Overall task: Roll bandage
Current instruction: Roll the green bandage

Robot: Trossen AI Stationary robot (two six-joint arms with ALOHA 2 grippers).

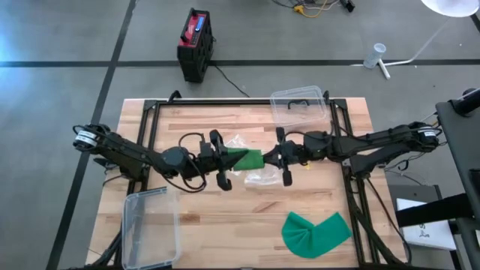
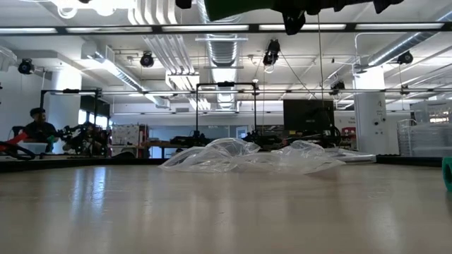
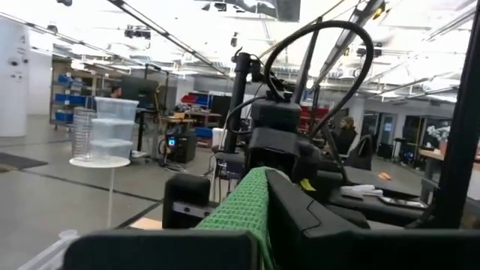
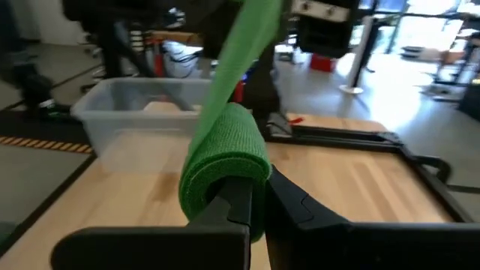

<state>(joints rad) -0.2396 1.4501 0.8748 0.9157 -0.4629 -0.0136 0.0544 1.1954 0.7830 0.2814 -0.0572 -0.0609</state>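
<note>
A green bandage (image 1: 245, 159) is stretched in the air between my two grippers over the middle of the table. My left gripper (image 1: 225, 162) is shut on its flat strip end (image 3: 244, 210). My right gripper (image 1: 283, 159) is shut on its rolled end (image 4: 225, 161). In the low view both grippers are high above the table, and only a green edge (image 2: 240, 7) shows at the top. A second green bandage (image 1: 315, 232) lies loosely spread on the table near the front right. My left gripper pinches the flat strip (image 3: 251, 196) between its two fingers, coming level from the table's left. The strip is lifted clear and runs on toward the other gripper. My right gripper has the rolled end (image 4: 222, 174) at its fingertips, coming level from the table's right; the roll wraps over one finger (image 4: 238, 204). The roll is lifted clear, and the strip (image 4: 251, 45) runs taut from it to the left gripper.
A crumpled clear plastic bag (image 1: 259, 177) lies on the table under the grippers and also shows in the low view (image 2: 247, 156). A clear tub (image 1: 300, 105) stands at the far edge, and another (image 1: 151, 225) at the near left. Black frame rails border the table.
</note>
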